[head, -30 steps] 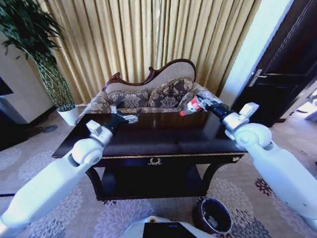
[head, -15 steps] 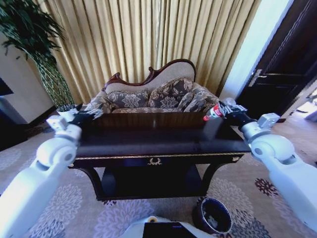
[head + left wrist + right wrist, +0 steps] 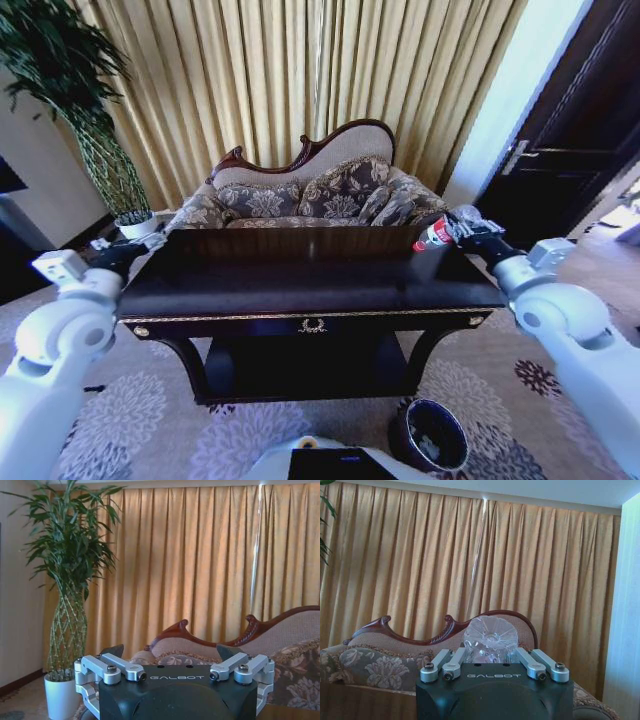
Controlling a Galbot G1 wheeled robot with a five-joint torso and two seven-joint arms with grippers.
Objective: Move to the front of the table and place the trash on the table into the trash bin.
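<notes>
The dark glossy table point(image 3: 300, 290) with gold trim stands straight ahead. A clear plastic bottle with a red label point(image 3: 435, 237), one piece of the trash, hangs over the table's right end, and my right gripper point(image 3: 462, 229) is shut on it. In the right wrist view the bottle's clear base point(image 3: 490, 639) sits between the fingers of the right gripper point(image 3: 490, 656). My left gripper point(image 3: 148, 241) hovers off the table's left end. Its fingers point(image 3: 114, 651) stand wide open with nothing between them. The dark round trash bin point(image 3: 430, 436) sits on the carpet, below the table's right front corner.
An ornate sofa point(image 3: 310, 195) stands behind the table, before gold curtains. A tall plant in a white pot point(image 3: 135, 226) is at the back left. A dark door point(image 3: 570, 140) is on the right. Patterned carpet lies around the table.
The left arm has swung left, from over the table's middle to beyond its left end. The right gripper has carried the bottle rightwards to the table's right end.
</notes>
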